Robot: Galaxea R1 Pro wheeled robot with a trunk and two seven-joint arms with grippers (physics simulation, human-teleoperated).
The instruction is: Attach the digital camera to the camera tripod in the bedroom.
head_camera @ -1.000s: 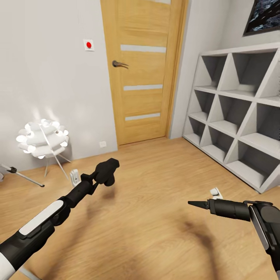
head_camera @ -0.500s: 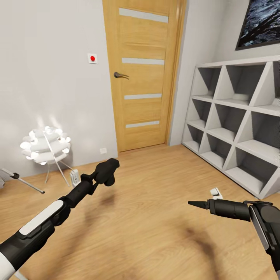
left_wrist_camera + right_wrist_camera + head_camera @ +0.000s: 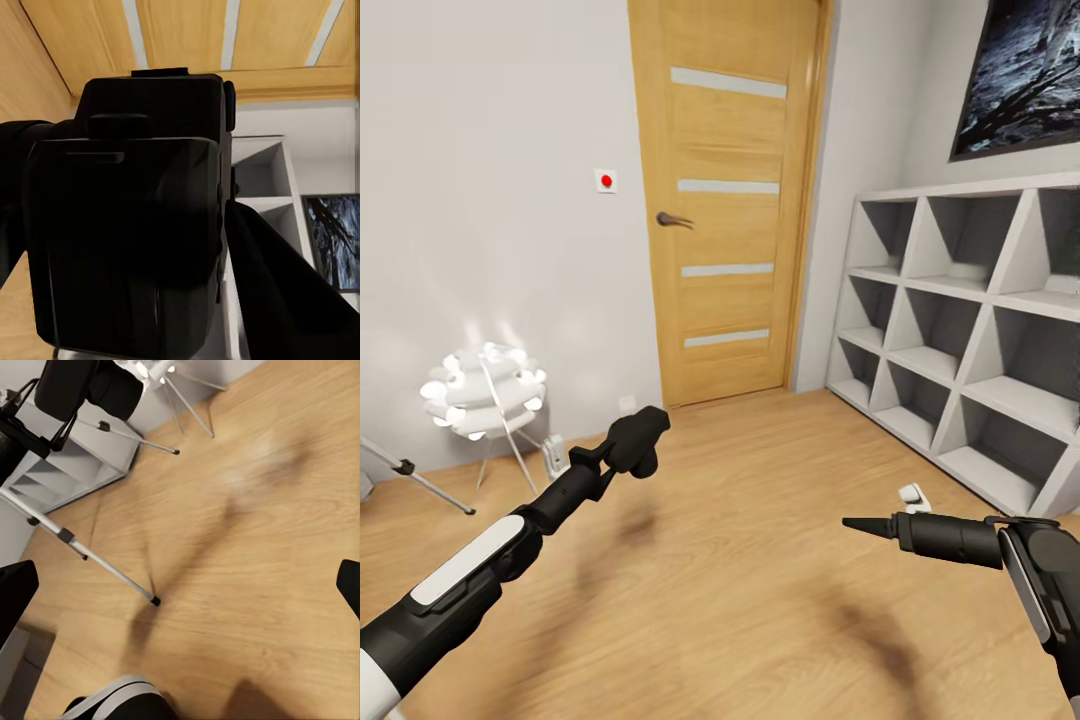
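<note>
My left gripper is shut on the digital camera, a small black body held out above the wood floor left of centre. Up close in the left wrist view the camera sits against a black finger. One silver leg of the camera tripod reaches in at the far left, beside the lamp. In the right wrist view two tripod legs slant across the floor and end in black feet. My right gripper hovers low at the right, open and holding nothing, its fingertips spread wide.
A white clustered-shade lamp glows by the left wall, with a small white object at its feet. A wooden door stands shut ahead. Grey shelving lines the right wall, with another small white object in front of it.
The head view has tilted upward, so the door, lamp and shelves sit lower in the picture. Both arms keep the same pose, and the camera stays in the left gripper.
</note>
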